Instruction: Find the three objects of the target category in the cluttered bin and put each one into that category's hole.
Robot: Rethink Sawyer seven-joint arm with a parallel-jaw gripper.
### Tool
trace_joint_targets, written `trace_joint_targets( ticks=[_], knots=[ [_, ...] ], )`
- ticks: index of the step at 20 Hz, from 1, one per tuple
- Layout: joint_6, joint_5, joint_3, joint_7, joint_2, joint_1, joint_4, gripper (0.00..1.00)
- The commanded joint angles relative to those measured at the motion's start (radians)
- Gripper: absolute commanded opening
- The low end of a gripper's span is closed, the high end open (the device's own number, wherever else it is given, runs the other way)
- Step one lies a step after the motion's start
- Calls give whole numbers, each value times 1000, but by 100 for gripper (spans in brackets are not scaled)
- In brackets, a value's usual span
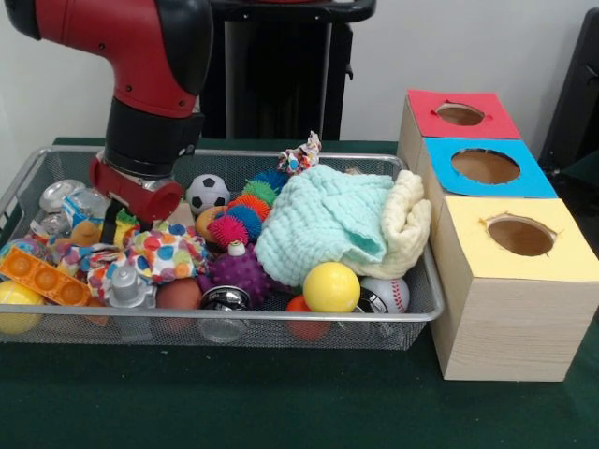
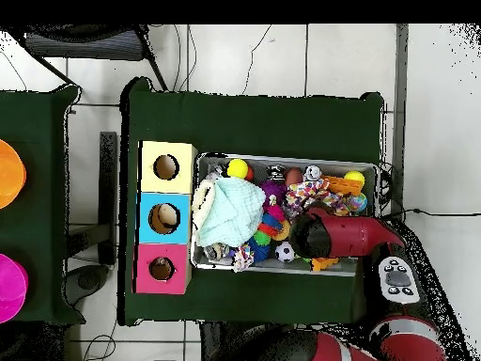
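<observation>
The wire mesh bin (image 1: 281, 319) is full of toys; it also shows in the overhead view (image 2: 364, 167). My gripper (image 1: 118, 224) is lowered into the bin's left part in the front view, among a polka-dot cloth toy (image 1: 167, 251) and crushed cans (image 1: 65, 198); clutter and the wrist hide how it stands. From overhead the arm (image 2: 333, 235) covers it. A pale cream-yellow soft thing (image 1: 408, 221) lies at the bin's right end beside a mint cloth (image 1: 323, 220). I see no tiger-striped toy. The red-panelled hole (image 1: 460, 114) (image 2: 162, 269) is on the far box.
Blue-panelled hole (image 1: 485, 166) and yellow-panelled hole (image 1: 520, 236) sit in front of the red one. In the bin: a purple spiky ball (image 1: 240, 272), a yellow ball (image 1: 331, 286), a baseball (image 1: 387, 294), a small football (image 1: 207, 194), an orange pop toy (image 1: 44, 277).
</observation>
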Motion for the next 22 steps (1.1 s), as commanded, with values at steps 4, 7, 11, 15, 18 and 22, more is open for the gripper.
trace_joint_targets(
  ticks=[4,7,11,15,18,22],
  knots=[
    [113,27,33,-35,-96,-26,-8,100],
    [164,37,61,-74,-132,-53,8,100],
    [195,36,112,-116,-106,-104,5,100],
    [213,28,139,-133,-87,-129,1,100],
    [240,22,162,-155,-69,-150,-5,100],
    [258,19,192,-164,-36,-178,-1,100]
  ],
)
